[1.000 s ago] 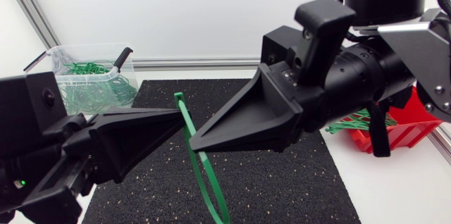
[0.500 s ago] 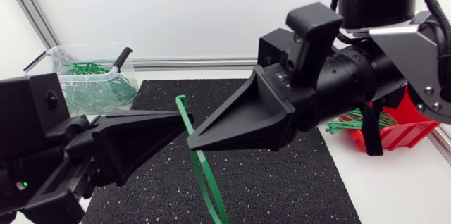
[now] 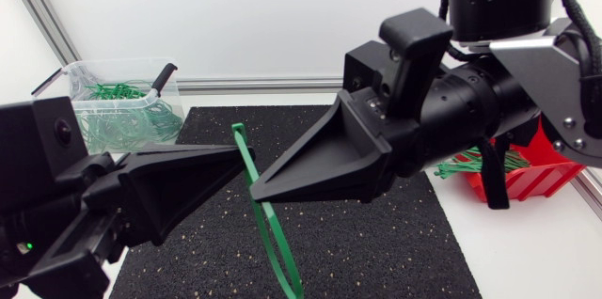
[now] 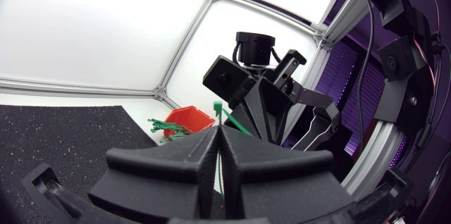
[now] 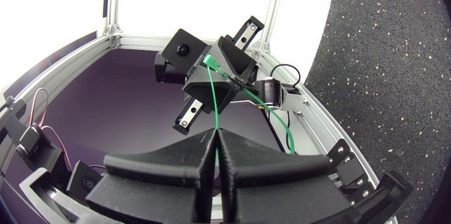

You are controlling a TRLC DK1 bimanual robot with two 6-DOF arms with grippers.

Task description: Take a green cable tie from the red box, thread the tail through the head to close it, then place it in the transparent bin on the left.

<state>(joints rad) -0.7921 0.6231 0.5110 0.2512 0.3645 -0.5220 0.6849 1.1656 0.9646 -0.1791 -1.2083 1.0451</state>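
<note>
One transparent bin (image 3: pixel 71 71) off the black mat's (image 3: pixel 376 243) far-left corner, heap of green ties (image 3: pixel 122 125) inside. Two grippers meet above mat: left gripper (image 3: pixel 245 155) clamped tight on one green cable tie (image 3: pixel 239 135); right gripper (image 3: pixel 257 186) pinches same tie. One red box (image 3: pixel 531 179) off mat's right edge.

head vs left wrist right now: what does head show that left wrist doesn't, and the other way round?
Head only: the clear bin with ties in it, and the cable tie looping down below the claws. Left wrist only: the seam of the left claw, its fingers pressed shut on the cable tie. Both: the red box, the black mat, and the right claw meeting the left claw at the cable tie.
</note>
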